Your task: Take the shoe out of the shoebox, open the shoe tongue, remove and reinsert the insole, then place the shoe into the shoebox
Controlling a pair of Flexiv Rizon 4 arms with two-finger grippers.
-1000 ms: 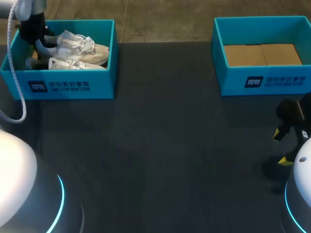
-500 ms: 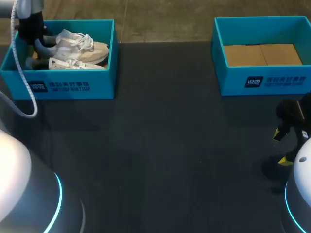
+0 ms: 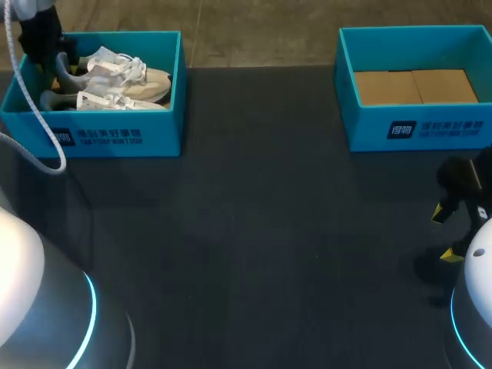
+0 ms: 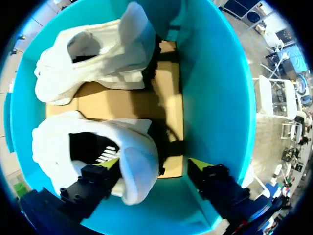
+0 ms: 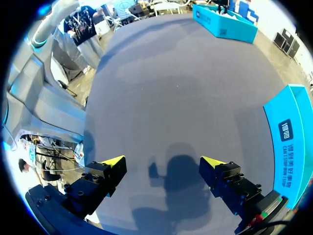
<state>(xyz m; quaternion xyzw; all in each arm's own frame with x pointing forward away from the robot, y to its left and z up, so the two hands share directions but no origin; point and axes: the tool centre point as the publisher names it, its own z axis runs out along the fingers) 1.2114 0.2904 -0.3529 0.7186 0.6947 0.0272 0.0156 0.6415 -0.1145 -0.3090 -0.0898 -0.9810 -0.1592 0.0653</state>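
currently the left fingers [image 4: 108, 165] stand released inside the shoebox [image 4: 215, 98] at the far left corner of the worktop [image 3: 254, 231], one tip at the heel of the farther shoe, the other by the box wall. closing here might pinch only the heel collar, letting the shoe tilt or slip on lifting. the right fingers [image 5: 113, 164] hang released near the right edge.

The shoebox [image 3: 115, 138] is showing smooth, matt teal card walls, with raw brown cardboard at the bottom; the shoes [image 3: 127, 77] are looking like soft white cloth with smoother leather-like panels; the table [image 3: 254, 231] is showing a dark, matt, finely grained cover
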